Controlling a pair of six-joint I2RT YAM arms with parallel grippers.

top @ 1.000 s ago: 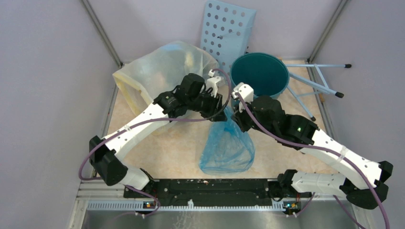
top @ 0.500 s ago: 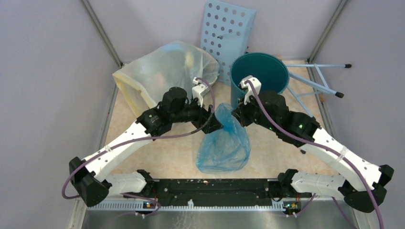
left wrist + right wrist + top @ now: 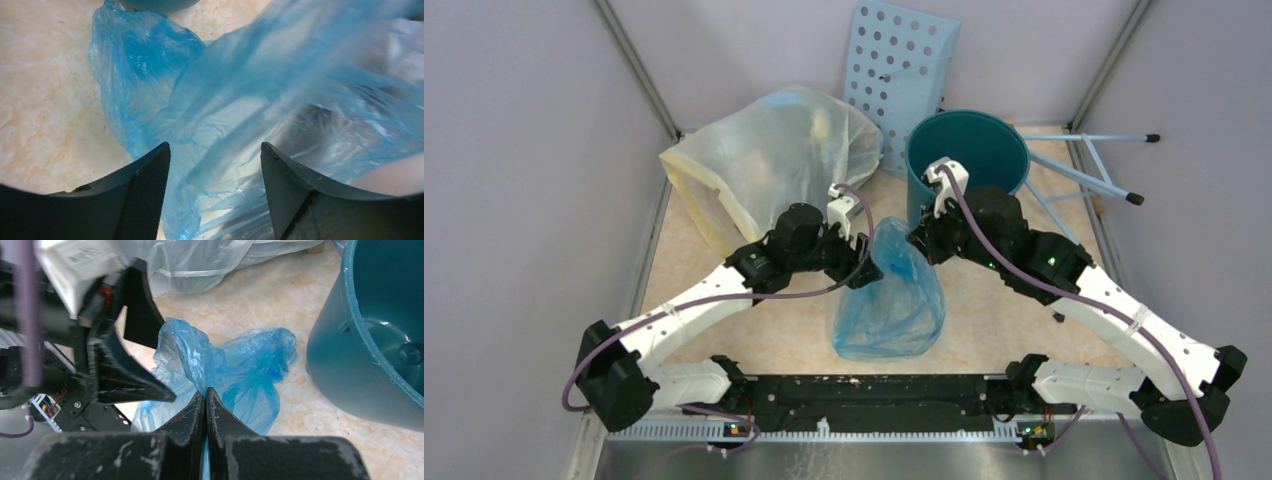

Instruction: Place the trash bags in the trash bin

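The light-blue trash bag (image 3: 892,300) stands crumpled on the floor between my two arms, its top pulled up toward the right. My right gripper (image 3: 917,238) is shut on that top fold, and the right wrist view shows the film pinched between the closed jaws (image 3: 206,391). My left gripper (image 3: 864,268) is open at the bag's left side. In the left wrist view the bag (image 3: 240,90) fills the gap between the spread fingers of the left gripper (image 3: 215,147), with nothing clamped. The dark-teal trash bin (image 3: 969,150) stands upright just behind the right gripper, its rim and wall (image 3: 350,365) close by.
A large whitish bag (image 3: 769,150) with yellowish edges lies at the back left. A pale-blue perforated panel (image 3: 902,60) leans on the back wall. Thin light-blue rods (image 3: 1084,170) lie right of the bin. Walls close in both sides.
My left gripper opened, let go of the bag's top and drew back down and left. My right gripper, still shut on the bag, stayed at about the same spot.
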